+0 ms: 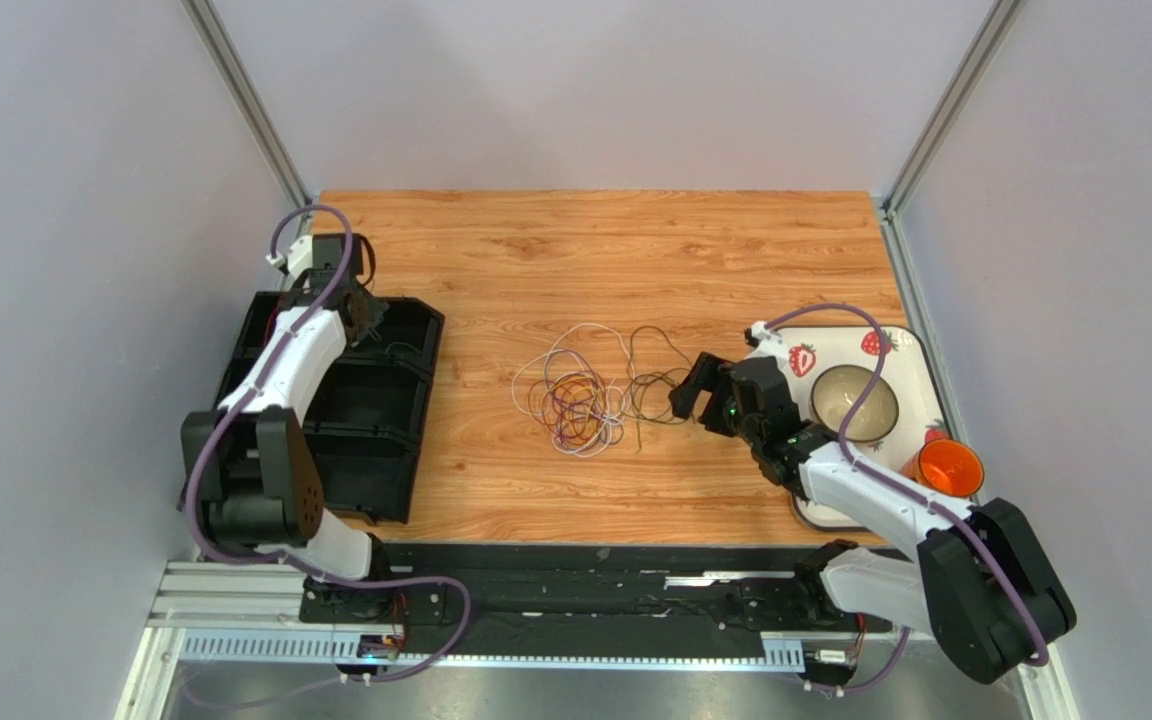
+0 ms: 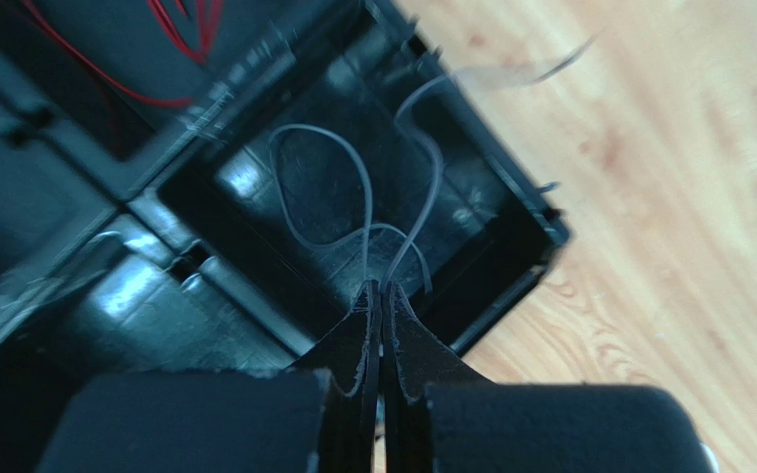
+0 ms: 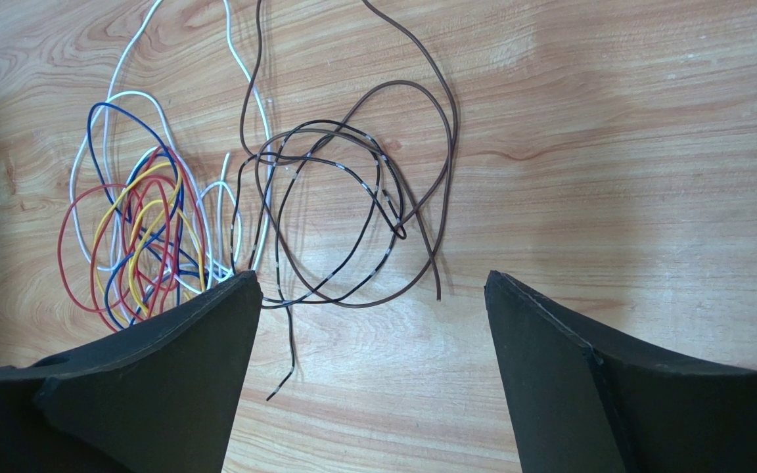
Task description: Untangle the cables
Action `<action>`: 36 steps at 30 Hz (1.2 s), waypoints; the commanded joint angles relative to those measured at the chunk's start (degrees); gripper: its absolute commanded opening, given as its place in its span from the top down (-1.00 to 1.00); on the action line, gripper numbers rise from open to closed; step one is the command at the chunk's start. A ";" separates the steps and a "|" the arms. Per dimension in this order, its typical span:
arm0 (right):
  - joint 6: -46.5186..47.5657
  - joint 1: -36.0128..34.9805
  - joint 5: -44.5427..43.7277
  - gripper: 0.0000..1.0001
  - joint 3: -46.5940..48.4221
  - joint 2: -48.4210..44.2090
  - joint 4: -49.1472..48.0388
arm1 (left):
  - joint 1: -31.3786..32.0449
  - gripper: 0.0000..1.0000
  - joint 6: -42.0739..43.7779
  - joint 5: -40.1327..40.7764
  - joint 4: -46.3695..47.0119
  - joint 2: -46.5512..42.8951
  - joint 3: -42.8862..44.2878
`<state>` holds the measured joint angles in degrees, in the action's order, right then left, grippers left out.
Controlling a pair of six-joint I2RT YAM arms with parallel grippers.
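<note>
The cables point(image 1: 582, 395) lie in a loose bunch on the wooden table, mid-table. In the right wrist view the red, yellow, blue and white loops point(image 3: 141, 236) are tangled at the left, with a brown wire point(image 3: 449, 148) and a black-and-white striped wire point(image 3: 338, 138) looped beside them. My right gripper point(image 3: 373, 286) is open and empty just short of these loops; it also shows in the top view point(image 1: 692, 384). My left gripper point(image 2: 382, 291) is shut on a thin grey wire point(image 2: 366, 197) that hangs looped over a compartment of the black tray point(image 2: 521, 207).
The black compartment tray point(image 1: 387, 450) sits at the table's left; red wires point(image 2: 106, 79) lie in another of its compartments. A white strawberry-patterned tray point(image 1: 913, 353) at the right holds a bowl point(image 1: 856, 399), with an orange cup point(image 1: 953, 468) beside it.
</note>
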<state>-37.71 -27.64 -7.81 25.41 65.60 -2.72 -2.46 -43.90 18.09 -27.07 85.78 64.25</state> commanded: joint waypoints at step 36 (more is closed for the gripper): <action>-1.04 -19.55 -5.71 -0.64 41.72 29.39 31.43 | -0.27 0.06 12.51 -29.51 -13.08 -29.50 -4.83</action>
<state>-35.75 -45.50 -10.00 60.71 88.36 18.26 -3.44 -36.40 -4.93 -33.61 62.37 60.05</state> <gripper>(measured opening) 0.829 0.472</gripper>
